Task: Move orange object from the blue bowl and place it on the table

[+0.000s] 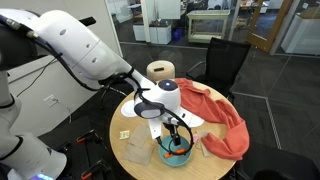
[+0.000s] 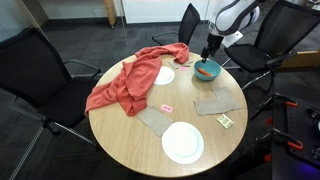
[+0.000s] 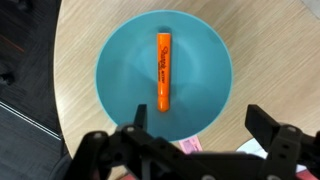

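Orange marker (image 3: 164, 70) lies flat in the middle of the blue bowl (image 3: 112, 60). It looks light, hard and smooth, a bit slippery, so it may roll. I would pinch it across the middle, where the black writing is. It is long and thin, bright orange all over. The end effector (image 3: 198, 112) hangs just above the bowl with its fingers spread wide, holding nothing. The bowl sits near the edge of the round wooden table (image 3: 100, 15).
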Tool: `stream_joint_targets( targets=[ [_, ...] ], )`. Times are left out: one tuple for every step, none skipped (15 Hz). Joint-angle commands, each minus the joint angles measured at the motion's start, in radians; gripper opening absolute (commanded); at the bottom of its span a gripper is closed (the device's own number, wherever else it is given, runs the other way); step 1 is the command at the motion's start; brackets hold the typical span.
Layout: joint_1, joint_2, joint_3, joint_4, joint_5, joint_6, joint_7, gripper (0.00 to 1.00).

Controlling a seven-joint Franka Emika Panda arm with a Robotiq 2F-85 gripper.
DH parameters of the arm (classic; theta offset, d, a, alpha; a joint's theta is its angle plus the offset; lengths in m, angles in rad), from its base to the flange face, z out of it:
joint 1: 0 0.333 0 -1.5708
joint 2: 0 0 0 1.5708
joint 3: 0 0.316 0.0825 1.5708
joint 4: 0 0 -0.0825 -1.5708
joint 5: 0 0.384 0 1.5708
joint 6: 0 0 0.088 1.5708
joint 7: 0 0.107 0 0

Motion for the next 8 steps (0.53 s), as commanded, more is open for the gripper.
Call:
stream_joint_targets(
  targets=[
    [-0.026, 0.064, 0.015, 0.062, -0.003, -0.002, 0.028, 1.0],
    [-0.026, 0.077, 0.009, 0.07, -0.006, -0.001, 0.036, 1.0],
    [-0.029, 0.09, 0.01, 0.078, -0.006, -0.004, 0.04, 1.0],
    [-0.036, 0.094, 0.009, 0.068, -0.005, 0.005, 0.037, 1.0],
    [-0.039, 0.104, 0.007, 0.07, -0.005, 0.007, 0.042, 1.0],
    [-0.041, 0.112, 0.002, 0.066, -0.008, 0.013, 0.049, 1.0],
    [-0.043, 0.121, 0.001, 0.065, -0.009, 0.015, 0.053, 1.0],
    [-0.045, 0.129, -0.002, 0.064, -0.011, 0.018, 0.056, 1.0]
  ],
)
